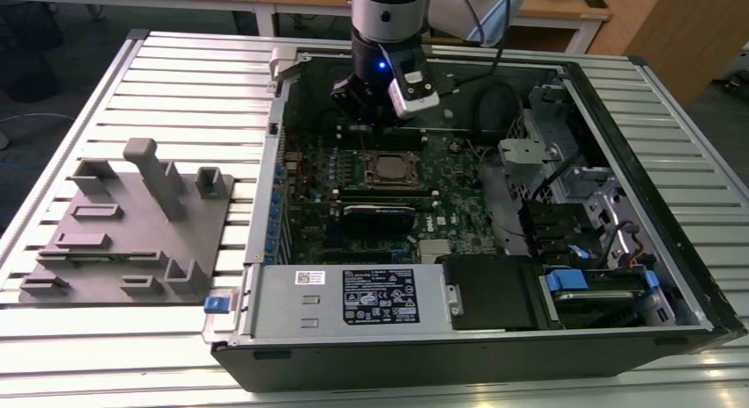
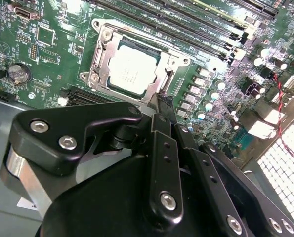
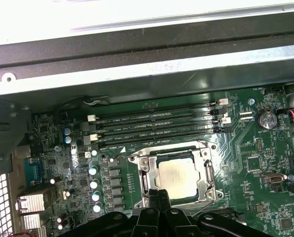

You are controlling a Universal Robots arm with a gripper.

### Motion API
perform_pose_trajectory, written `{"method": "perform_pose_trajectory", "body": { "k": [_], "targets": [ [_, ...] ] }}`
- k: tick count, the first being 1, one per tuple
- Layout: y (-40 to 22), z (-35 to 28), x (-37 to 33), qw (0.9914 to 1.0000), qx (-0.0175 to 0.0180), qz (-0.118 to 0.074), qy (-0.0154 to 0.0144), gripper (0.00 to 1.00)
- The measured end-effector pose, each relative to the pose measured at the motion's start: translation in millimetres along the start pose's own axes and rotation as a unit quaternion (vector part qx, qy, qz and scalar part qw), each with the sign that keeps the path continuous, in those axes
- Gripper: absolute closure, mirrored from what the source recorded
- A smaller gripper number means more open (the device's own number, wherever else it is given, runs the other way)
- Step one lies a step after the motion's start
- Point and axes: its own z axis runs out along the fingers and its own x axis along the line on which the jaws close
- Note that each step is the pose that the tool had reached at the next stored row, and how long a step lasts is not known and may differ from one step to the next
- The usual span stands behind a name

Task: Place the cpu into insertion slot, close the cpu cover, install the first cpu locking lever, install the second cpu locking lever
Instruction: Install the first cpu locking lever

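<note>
Second wrist view: bright square cpu (image 2: 132,74) within thin silver cpu cover (image 2: 102,53)

The computer case (image 1: 468,338) lies on the bench (image 1: 175,75), with a fixture block (image 1: 129,224) at the exterior view's left. The cpu (image 3: 179,177) sits in the insertion slot (image 1: 367,167), with the cpu cover (image 3: 144,170) around it.

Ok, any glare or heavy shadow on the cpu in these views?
Second wrist view: the cpu top catches light and looks pale, nearly washed out. First wrist view: the cpu is evenly lit and duller; the pale surface beyond the case is blown out white. Exterior view: the case interior is dim, no glare on the cpu.
</note>
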Motion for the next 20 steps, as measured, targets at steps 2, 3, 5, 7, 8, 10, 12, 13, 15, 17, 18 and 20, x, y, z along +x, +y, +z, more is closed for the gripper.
{"method": "perform_pose_trajectory", "body": {
  "k": [2, 3, 5, 7, 8, 10, 12, 13, 15, 17, 18, 20],
  "targets": [
    [0.0, 0.0, 0.1, 1.0, 0.0001, 0.0, 0.0003, 0.9],
    [0.0, 0.0, 0.1, 0.99999, 0.0005, 0.0, 0.0032, 0.9],
    [0.0, 0.3, -0.1, 0.99992, 0.0018, 0.0, 0.0123, 0.9],
    [0.0, 0.2, -0.1, 0.9999, 0.0022, 0.001, 0.0143, 0.9],
    [0.0, 0.2, -0.1, 0.99989, 0.0022, 0.001, 0.0145, 0.9],
    [0.0, 0.2, -0.2, 0.99988, 0.0023, 0.0, 0.015, 0.9],
    [0.0, 0.3, 0.1, 0.99988, 0.0022, 0.0, 0.0152, 0.9],
    [-0.1, 0.4, 0.9, 0.99988, 0.0022, 0.0, 0.0152, 0.9],
    [-0.6, 0.2, 4.1, 0.99988, 0.0023, 0.0, 0.0152, 0.9],
    [-1.2, 0.2, 7.9, 0.99988, 0.0023, 0.0, 0.0152, 0.9],
    [-1.5, 0.1, 9.9, 0.99988, 0.0023, 0.0, 0.0152, 0.9],
    [-2.0, 0.1, 13.6, 0.99988, 0.0023, 0.0, 0.0152, 0.9]
  ]
}}
